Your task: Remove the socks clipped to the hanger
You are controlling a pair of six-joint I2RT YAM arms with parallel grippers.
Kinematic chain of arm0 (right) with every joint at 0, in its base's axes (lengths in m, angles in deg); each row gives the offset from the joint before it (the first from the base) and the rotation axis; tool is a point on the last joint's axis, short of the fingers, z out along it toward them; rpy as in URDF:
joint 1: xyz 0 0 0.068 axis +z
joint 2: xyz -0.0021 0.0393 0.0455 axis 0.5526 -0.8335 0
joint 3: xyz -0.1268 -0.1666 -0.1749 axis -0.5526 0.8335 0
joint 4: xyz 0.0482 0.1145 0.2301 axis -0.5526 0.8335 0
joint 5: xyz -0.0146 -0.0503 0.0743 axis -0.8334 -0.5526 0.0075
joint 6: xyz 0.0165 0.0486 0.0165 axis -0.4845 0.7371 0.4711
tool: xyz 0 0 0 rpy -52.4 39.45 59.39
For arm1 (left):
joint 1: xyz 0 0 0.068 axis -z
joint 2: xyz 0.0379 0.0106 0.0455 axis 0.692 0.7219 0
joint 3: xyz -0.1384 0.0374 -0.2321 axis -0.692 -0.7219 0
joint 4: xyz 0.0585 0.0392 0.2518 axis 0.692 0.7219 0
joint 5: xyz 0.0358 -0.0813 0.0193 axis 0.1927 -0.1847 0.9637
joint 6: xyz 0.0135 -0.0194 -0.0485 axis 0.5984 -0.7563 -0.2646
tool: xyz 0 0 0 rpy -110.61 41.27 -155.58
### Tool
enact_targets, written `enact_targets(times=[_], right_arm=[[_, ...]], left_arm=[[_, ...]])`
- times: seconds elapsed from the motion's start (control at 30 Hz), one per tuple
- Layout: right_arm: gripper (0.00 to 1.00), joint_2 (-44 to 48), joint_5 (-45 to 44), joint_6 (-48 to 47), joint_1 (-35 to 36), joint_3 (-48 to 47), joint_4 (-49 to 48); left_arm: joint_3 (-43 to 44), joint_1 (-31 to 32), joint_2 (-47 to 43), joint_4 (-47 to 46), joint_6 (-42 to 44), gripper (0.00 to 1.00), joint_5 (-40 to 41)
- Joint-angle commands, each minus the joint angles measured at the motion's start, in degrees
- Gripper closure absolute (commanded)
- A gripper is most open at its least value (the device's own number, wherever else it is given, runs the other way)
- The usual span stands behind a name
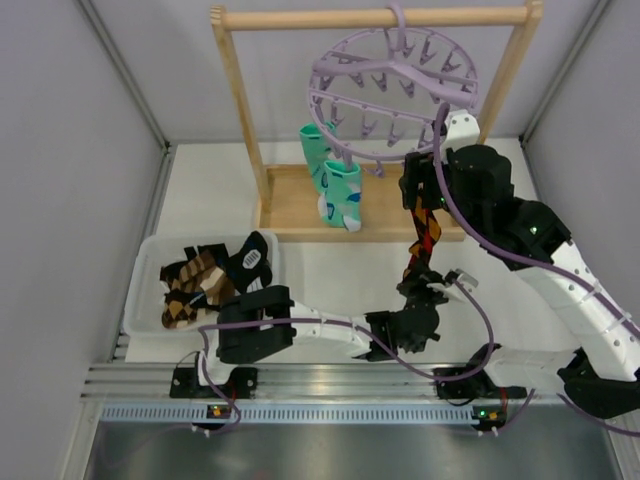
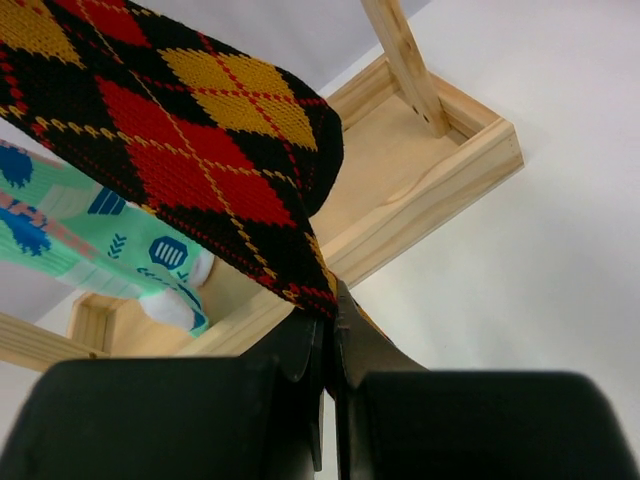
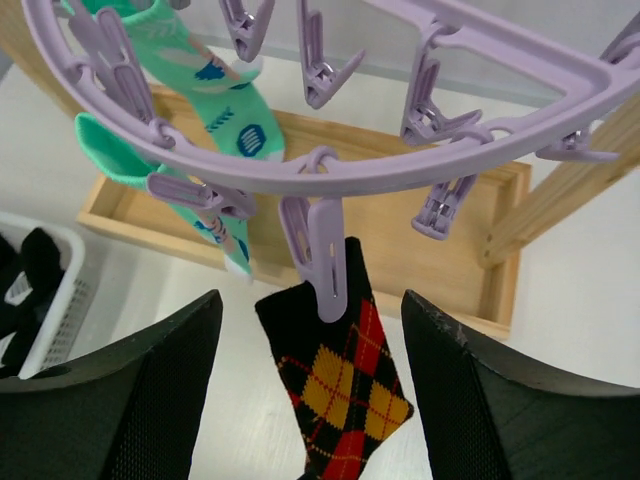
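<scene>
The red argyle sock is hanging straight down from a peg on the near rim of the hanger, with its long axis running vertically. The left gripper is reaching in from below and pinching the sock's lower end, its fingers pressed together on the fabric. The right gripper is sitting up at the rim with its fingers spread, one on each side of that peg and, as far as I can tell, not touching it. So the right arm is the nearer one to the clip, and the peg is lying dead ahead between its fingers. Mint socks are hanging on the hanger's left side, and others are lying in the basket on the desk.
</scene>
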Motion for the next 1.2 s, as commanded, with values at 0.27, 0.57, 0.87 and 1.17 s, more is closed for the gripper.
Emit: enact_targets(times=[0.27,0.57,0.87,1.17], right_arm=[[0.31,-13.18,-26.02,-6.58,10.02,-16.73,10.91],[0.36,-21.36,-36.13,-9.4,12.31,-20.34,10.66],[0.35,-20.84,-45.1,-17.22,14.43,-12.88,-0.85],[0.41,-19.52,-48.36,-20.73,14.43,-7.34,-7.97]], left_arm=[[5.56,0.1,2.25,-0.59,3.77,1.0,-1.08],[5.48,0.1,1.55,-0.68,2.27,1.0,-1.88],[5.48,0.1,0.58,-0.59,1.83,1.0,-2.67],[4.86,0.1,-0.47,-0.59,0.69,1.0,-2.67]])
